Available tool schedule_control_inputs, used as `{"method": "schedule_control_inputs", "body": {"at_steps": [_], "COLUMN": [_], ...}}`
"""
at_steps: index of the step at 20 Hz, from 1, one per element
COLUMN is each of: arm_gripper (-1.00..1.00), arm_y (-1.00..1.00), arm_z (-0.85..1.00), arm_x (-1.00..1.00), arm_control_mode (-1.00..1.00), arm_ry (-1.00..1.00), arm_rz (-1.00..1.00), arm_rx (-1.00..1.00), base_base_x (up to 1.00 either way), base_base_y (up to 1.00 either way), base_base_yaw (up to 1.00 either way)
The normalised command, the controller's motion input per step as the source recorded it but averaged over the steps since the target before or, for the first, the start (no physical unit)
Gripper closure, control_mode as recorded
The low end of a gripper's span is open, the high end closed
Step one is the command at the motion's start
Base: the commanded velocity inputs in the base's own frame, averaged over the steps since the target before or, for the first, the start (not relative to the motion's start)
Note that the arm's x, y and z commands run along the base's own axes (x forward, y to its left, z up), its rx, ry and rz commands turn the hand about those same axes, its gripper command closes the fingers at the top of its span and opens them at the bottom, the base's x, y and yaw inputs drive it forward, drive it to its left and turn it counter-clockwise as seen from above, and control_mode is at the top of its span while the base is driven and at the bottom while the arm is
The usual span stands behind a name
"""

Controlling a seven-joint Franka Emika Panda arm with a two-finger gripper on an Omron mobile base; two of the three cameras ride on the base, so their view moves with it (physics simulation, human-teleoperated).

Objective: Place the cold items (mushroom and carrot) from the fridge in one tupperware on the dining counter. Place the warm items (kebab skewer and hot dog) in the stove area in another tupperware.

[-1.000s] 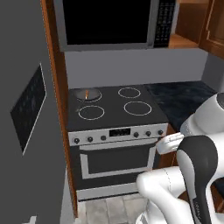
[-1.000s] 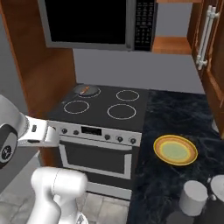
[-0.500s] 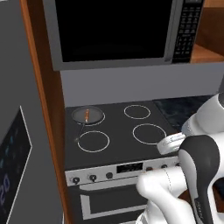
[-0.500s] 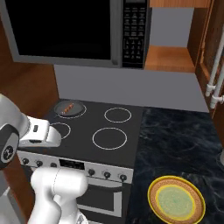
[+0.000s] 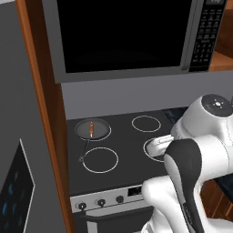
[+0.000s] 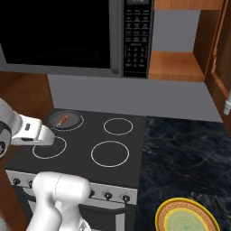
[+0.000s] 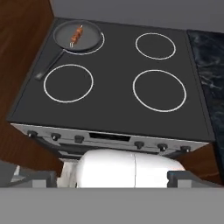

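The kebab skewer [image 7: 76, 35] was seen lying in a pan [image 7: 89, 41] at upper left, on the stove [image 7: 113, 96]; the tool's jaws were spread wide, empty, presumably readied for it.

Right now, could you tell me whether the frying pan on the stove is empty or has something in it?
Not empty: the frying pan on the back left burner holds one kebab skewer, lying flat across its middle.

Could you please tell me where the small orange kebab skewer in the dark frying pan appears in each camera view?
Left base view: small orange kebab skewer, left of centre, in the round dark frying pan on the back-left burner.
Right base view: far left, mid-height.
Hand view: top left.
Shared landmark: the pan on that burner.
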Motion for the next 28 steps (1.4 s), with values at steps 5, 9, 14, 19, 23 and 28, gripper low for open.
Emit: {"method": "schedule_control_inputs", "body": {"at_steps": [5, 9, 14, 19, 23, 28], "arm_gripper": [-1.00, -1.00, -1.00, -1.00, -1.00, -1.00], "arm_y": [0.67, 0.18, 0.17, 0.42, 0.44, 0.14], "arm_z": [0.00, -0.02, -0.29, -0.42, -0.30, -0.30], "arm_x": [0.77, 0.90, 0.68, 0.56, 0.61, 0.62], "arm_control_mode": [-1.00, -1.00, -1.00, -1.00, -1.00, -1.00], "arm_ry": [-0.02, -0.01, -0.01, -0.01, 0.00, 0.09], "arm_rz": [-0.04, 0.00, -0.01, -0.05, -0.04, 0.03], "arm_rx": [0.16, 0.30, 0.18, 0.00, 0.00, -0.09], "base_base_x": [0.00, 0.00, 0.00, 0.00, 0.00, 0.00], "base_base_y": [0.00, 0.00, 0.00, 0.00, 0.00, 0.00], "base_base_yaw": [0.00, 0.00, 0.00, 0.00, 0.00, 0.00]}}
